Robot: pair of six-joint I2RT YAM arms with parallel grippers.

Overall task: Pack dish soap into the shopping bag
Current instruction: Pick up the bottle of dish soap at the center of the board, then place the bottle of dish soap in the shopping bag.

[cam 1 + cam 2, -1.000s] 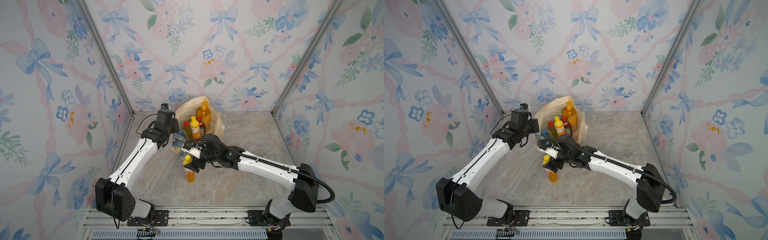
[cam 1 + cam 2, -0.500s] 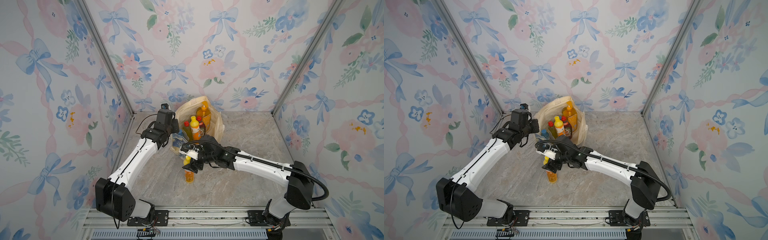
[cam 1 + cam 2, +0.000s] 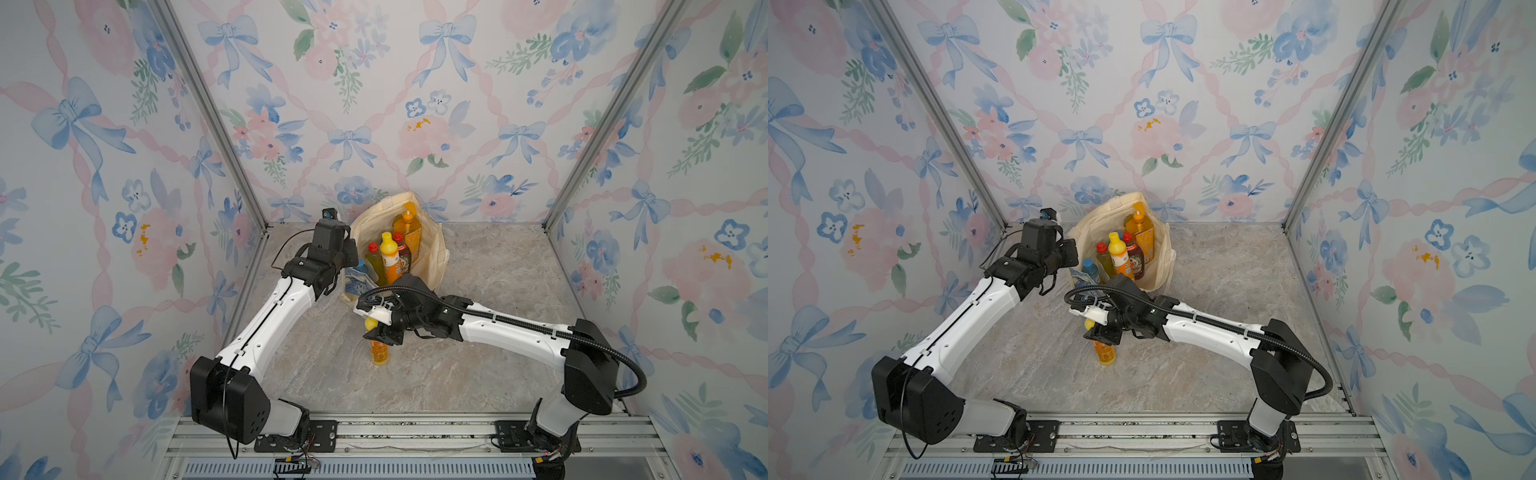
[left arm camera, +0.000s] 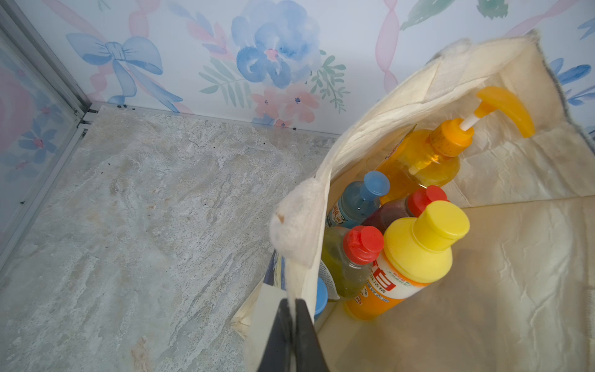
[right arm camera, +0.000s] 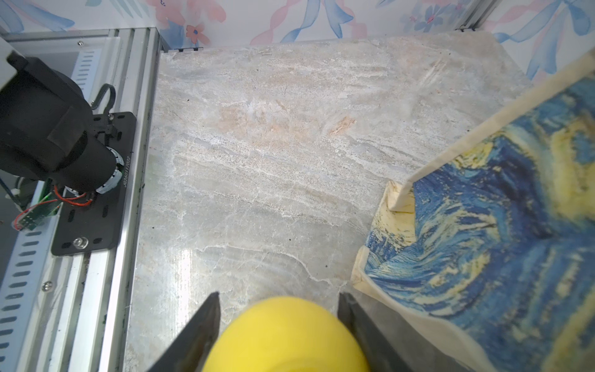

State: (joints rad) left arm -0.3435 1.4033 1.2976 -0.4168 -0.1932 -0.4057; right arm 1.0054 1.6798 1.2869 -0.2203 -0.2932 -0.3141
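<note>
My right gripper [image 5: 278, 299] is closing on the yellow-capped orange plastic bottle [image 5: 286, 335], lower centre of the frame. My left gripper [image 4: 292, 302] clamps the cream canvas tote [image 4: 302, 232] by its rim. Grey marble tabletop [image 5: 257, 161], floral-papered walls [image 3: 374, 104].

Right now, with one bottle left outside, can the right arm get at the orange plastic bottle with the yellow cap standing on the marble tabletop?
Probably yes: the right gripper flanks the orange bottle's yellow cap, nothing between; the cream canvas tote, rim pinched by the left gripper, stands apart.

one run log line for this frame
left gripper: shut on shopping bag rim | right gripper: jaws flank yellow cap, grip unclear | orange bottle: upright on table, outside bag
</note>
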